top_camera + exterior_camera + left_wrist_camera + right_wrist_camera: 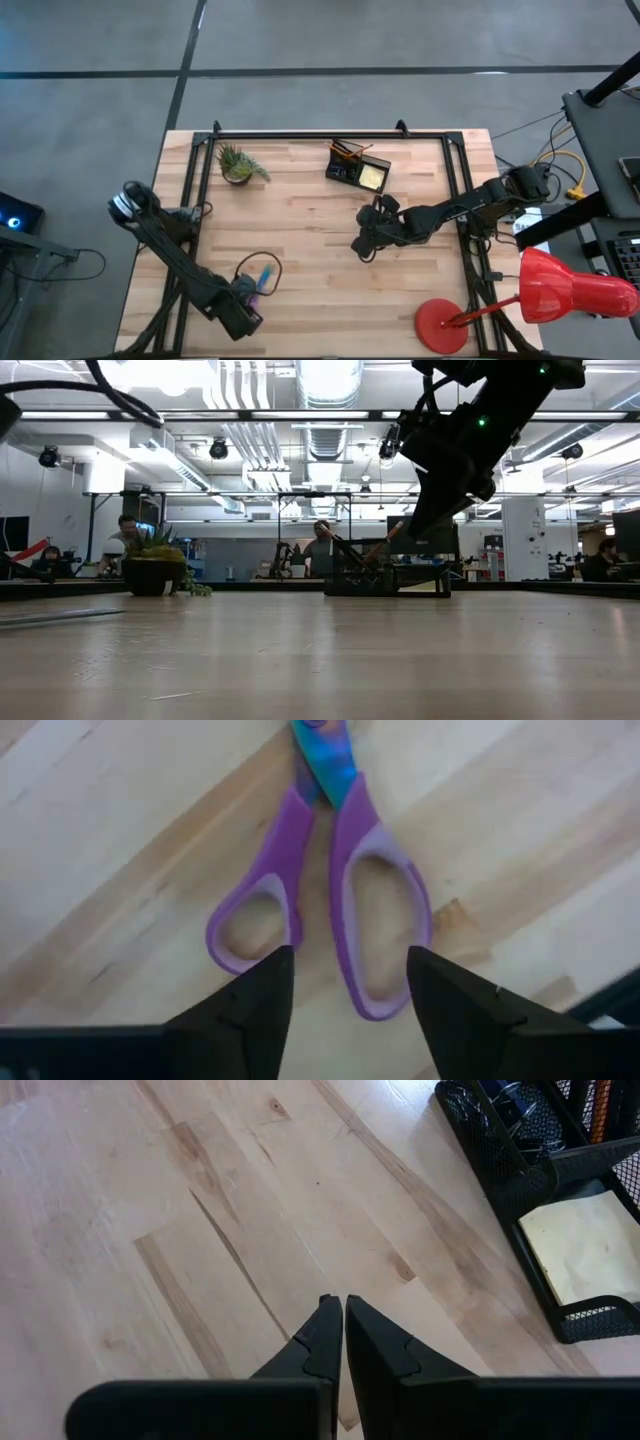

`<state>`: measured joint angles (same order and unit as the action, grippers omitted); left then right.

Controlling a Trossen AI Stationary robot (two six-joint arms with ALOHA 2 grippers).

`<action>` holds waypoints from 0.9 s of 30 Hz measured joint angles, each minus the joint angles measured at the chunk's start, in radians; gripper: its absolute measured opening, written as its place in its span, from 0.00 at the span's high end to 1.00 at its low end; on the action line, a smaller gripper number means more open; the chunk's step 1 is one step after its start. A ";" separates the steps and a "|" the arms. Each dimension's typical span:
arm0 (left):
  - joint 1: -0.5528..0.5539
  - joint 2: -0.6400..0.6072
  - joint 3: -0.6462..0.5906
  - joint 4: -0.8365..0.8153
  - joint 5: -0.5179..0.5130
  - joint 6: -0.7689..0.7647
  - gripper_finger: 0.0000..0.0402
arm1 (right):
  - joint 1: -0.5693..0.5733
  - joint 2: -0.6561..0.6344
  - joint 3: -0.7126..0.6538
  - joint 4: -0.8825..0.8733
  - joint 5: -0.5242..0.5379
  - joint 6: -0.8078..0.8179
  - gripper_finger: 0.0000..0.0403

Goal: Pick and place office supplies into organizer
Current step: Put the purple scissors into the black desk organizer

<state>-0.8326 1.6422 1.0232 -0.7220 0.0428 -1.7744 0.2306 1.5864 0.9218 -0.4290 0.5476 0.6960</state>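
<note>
The left fingers [262, 1010] stand apart, holding nothing, one tip at each side of the purple handle loops of the scissors [330, 890]. The scissors lie flat on the bench [300, 240], blades closed and pointing away from the left gripper [250, 300]. The tips sit just at the loop ends; contact cannot be confirmed. This gripper is at the bench's near-left corner, well apart from the organizer [358, 167].

The right fingers [322, 1330] are pressed together, tip to tip, and hold nothing. They hang above bare wood. The right gripper [366, 240] is near the bench's middle, a short way in front of the organizer.

The organizer stands at the far edge of the bench, slightly right of centre. Its low front tray holds a yellow pad [585, 1245]. Its taller back section holds orange pencils [347, 151], which lean outward.

A plant [238, 165] stands left of the organizer along the same far edge. A red lamp [520, 295] stands at the near-right corner, well apart from the organizer.
</note>
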 joint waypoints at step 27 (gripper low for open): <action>0.016 0.120 -0.018 -0.048 -0.070 0.124 0.79 | -0.001 0.000 0.000 -0.001 0.000 0.000 0.98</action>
<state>-0.8169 1.7626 1.0054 -0.7699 -0.0273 -1.6508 0.2298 1.5867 0.9218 -0.4297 0.5480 0.6955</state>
